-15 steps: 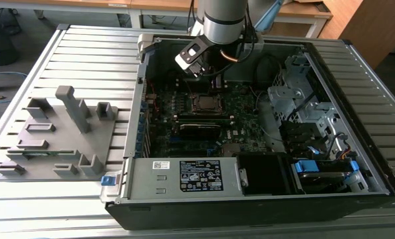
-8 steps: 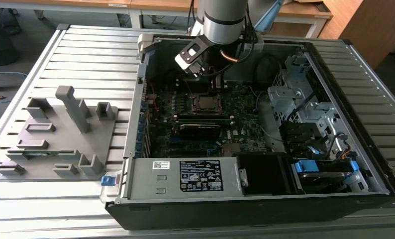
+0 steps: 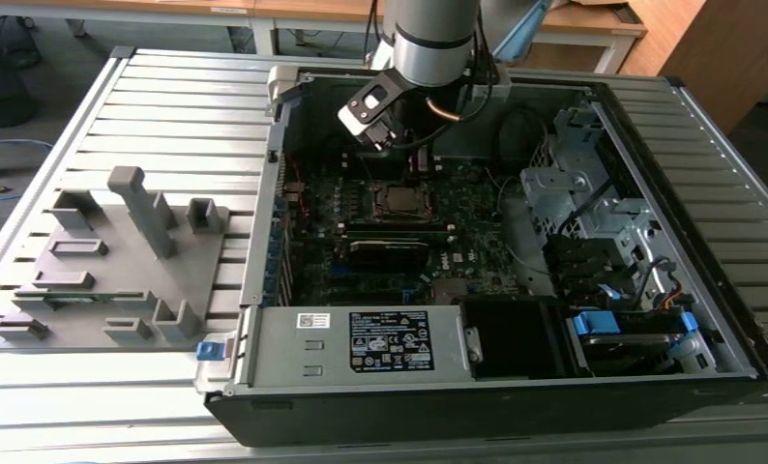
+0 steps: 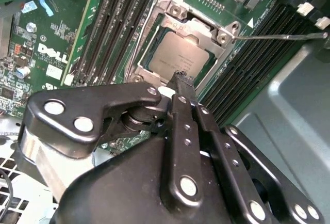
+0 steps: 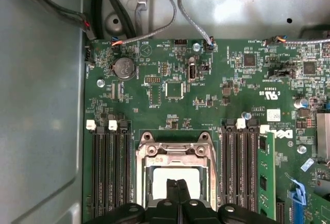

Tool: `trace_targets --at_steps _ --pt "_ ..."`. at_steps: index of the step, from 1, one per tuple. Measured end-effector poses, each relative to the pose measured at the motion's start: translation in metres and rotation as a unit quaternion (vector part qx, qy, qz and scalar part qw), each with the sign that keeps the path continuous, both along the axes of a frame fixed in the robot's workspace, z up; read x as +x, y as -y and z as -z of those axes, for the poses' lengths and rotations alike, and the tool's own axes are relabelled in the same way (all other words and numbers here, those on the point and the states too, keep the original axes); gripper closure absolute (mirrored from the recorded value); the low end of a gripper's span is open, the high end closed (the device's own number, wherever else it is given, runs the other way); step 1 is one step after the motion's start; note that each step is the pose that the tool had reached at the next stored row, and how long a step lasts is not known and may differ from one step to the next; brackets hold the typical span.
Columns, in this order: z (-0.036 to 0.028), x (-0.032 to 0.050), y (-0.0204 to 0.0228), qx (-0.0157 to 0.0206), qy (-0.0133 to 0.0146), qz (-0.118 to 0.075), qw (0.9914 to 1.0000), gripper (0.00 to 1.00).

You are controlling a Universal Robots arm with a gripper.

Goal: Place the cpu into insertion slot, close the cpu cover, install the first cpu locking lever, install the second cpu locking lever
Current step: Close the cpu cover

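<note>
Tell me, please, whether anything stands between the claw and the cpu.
Nothing visible does. In the second wrist view the shut claw hangs close over the cpu. The cpu cover lies around the chip like a frame, and its window leaves the chip's top bare below the claw tips.

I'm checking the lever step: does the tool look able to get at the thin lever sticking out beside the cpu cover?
Probably yes. The tool hangs over the cpu cover, and the thin lever juts out across the memory slots with nothing on top of it.
</note>
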State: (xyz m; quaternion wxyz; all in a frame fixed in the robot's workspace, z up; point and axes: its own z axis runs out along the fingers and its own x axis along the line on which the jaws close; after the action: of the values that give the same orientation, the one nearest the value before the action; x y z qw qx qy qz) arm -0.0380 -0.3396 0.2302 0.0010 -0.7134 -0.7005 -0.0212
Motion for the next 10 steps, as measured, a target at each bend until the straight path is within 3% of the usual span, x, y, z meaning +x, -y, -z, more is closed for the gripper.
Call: trace_targets --at_steps 10 --pt "0.0036 -0.0019 0.0011 -0.0001 -0.0001 0.0 1.0 0.89"
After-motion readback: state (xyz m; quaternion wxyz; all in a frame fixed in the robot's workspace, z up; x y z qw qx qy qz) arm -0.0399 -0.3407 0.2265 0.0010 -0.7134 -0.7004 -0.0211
